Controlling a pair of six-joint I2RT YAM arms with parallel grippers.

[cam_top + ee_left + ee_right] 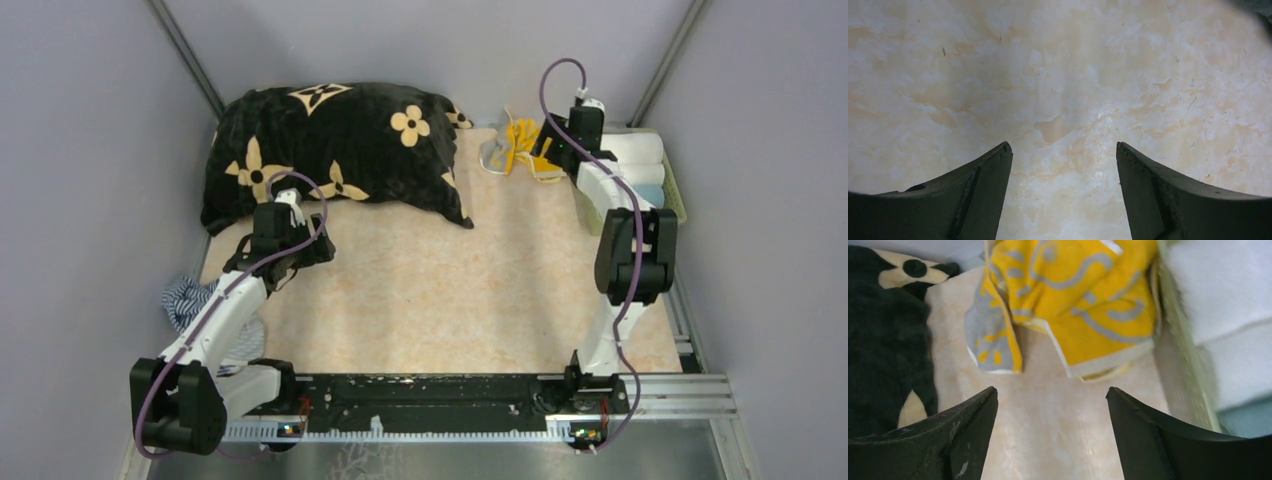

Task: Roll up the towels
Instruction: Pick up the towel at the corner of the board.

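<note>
Striped towel [190, 300] bunched at the table [1058, 75] edge, behind and left of the left gripper [1063, 147]. Left fingers spread wide, nothing between them, bare tabletop below. Black flowered towel [330, 150] lies ahead of them. Right gripper [1050, 390] also spread wide and empty. Crumpled yellow towel [1088, 300] sits just ahead of its fingertips. Basket [1184, 355] of rolled white and blue towels [1228, 300] lies beyond its right finger.

One black towel [330, 150], one yellow towel [521, 140], one striped towel [188, 300], one basket [677, 190].
</note>
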